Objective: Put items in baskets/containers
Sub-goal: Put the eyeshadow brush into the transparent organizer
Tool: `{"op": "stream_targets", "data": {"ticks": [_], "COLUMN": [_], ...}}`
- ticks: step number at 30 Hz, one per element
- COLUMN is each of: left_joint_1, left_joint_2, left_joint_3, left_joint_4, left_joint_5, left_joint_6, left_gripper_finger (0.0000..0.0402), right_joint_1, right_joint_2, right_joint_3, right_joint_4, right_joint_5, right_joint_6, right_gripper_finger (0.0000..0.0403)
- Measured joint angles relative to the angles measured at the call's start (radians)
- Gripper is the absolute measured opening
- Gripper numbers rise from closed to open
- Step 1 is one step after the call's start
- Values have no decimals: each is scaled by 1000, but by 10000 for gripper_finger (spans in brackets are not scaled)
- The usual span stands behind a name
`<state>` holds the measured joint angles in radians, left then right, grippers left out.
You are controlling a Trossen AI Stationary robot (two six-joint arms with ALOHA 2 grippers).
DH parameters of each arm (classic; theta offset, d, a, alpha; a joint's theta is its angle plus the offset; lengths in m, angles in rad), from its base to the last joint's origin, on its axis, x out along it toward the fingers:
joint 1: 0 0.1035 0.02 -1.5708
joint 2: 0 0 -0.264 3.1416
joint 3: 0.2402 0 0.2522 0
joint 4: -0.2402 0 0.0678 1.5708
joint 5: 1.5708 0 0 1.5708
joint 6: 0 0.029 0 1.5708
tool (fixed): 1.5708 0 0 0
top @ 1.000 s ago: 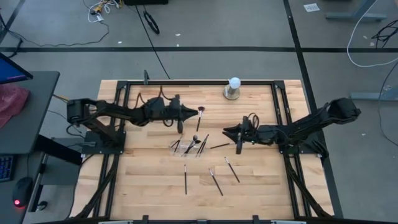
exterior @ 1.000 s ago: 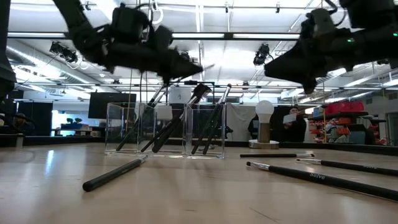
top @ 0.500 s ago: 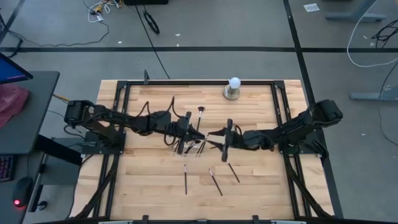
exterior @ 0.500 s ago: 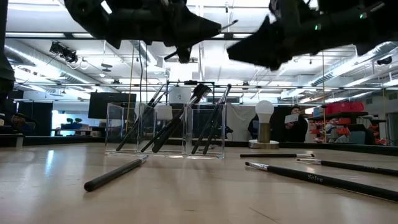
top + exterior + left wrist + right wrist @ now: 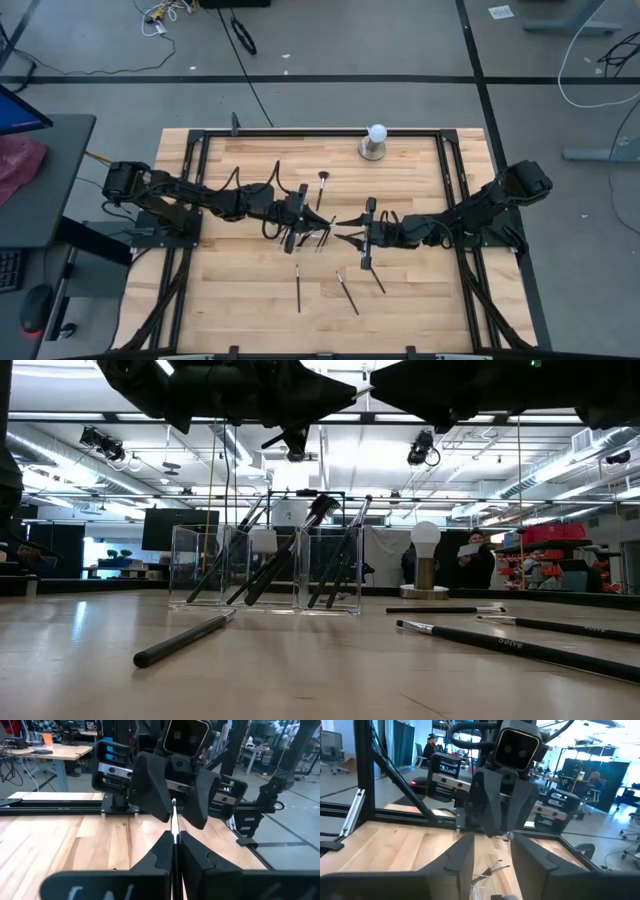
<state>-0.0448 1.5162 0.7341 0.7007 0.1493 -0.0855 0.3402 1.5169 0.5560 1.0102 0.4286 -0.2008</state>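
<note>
Found the clear container (image 5: 300, 236) near the middle of the surface (image 5: 240, 290), standing upright, with several dark brushes (image 5: 275, 565) leaning inside its compartments, heads and handle ends sticking out over the rim.

Saw one more thin brush (image 5: 173, 817) up in the air, above the right end of the container, not touching the surface. Saw it pinched in the left gripper (image 5: 173, 840), whose two fingers (image 5: 161, 854) were closed tight on the thin handle, the free end pointing toward the right arm.

Met the right gripper (image 5: 491, 847) directly opposite, nose to nose with the left one. Saw its fingers (image 5: 462, 857) set apart, one on each side of the free end of the held brush, with a gap left between fingers and brush; could not see any contact there.

Counted more brushes lying flat on the surface: three on the near side of the container (image 5: 298, 288) (image 5: 347, 292) (image 5: 376, 277), and one on the far side (image 5: 322, 188), all apart from the container.

Noticed a white ball on a round base (image 5: 375, 140) at the far edge of the surface, well apart from the brushes.

Made out a person (image 5: 470, 560) in the room behind the surface, in the low view, far away.
</note>
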Motion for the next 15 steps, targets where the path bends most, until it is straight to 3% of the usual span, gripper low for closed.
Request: {"op": "stream_targets", "data": {"ticks": [15], "left_joint_1": [-1], "left_joint_2": [1], "left_joint_3": [0], "left_joint_4": [3], "left_joint_5": [6], "left_joint_6": [-13], "left_gripper_finger": [20], "right_joint_1": [-9], "right_joint_2": [0], "right_joint_3": [25], "right_joint_4": [6], "right_joint_5": [-47], "right_joint_6": [-70], "right_gripper_finger": [52]}}
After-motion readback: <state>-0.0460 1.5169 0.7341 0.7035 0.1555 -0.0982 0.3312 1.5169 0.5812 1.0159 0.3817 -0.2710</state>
